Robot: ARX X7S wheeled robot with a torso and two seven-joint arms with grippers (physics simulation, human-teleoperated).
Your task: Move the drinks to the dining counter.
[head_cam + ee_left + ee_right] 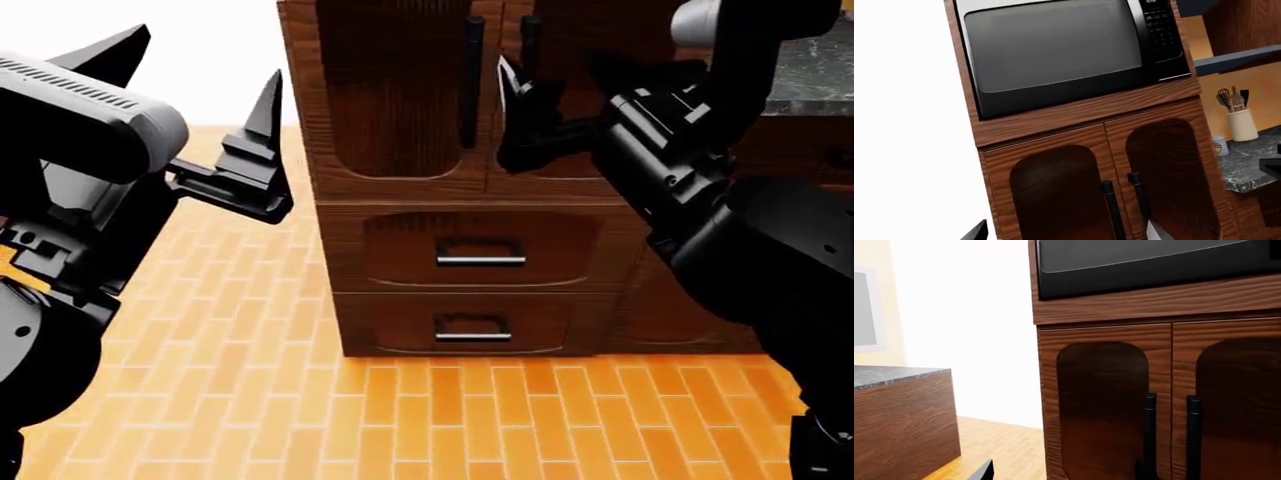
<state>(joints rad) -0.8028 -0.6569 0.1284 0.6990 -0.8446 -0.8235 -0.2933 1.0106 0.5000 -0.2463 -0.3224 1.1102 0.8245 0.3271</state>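
Head view: the black left gripper (200, 110) fills the upper left of the frame, fingers spread and holding nothing; the black right gripper (561, 85), upper right, is likewise spread and empty, before the tall dark-wood cabinet (454, 180) with two arched doors. One small silver can shows in the left wrist view. A marble-topped, plain wood-sided counter (901, 415) sits at the right wrist view's lower left

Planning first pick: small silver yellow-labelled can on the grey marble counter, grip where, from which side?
Probably mid-height on the round side wall of the small silver can, which stands upright. Come from the open front edge of the grey marble counter: the tall brown wooden cabinet flanks one side and the cream utensil crock stands close beside it. Small in view, so tentative.
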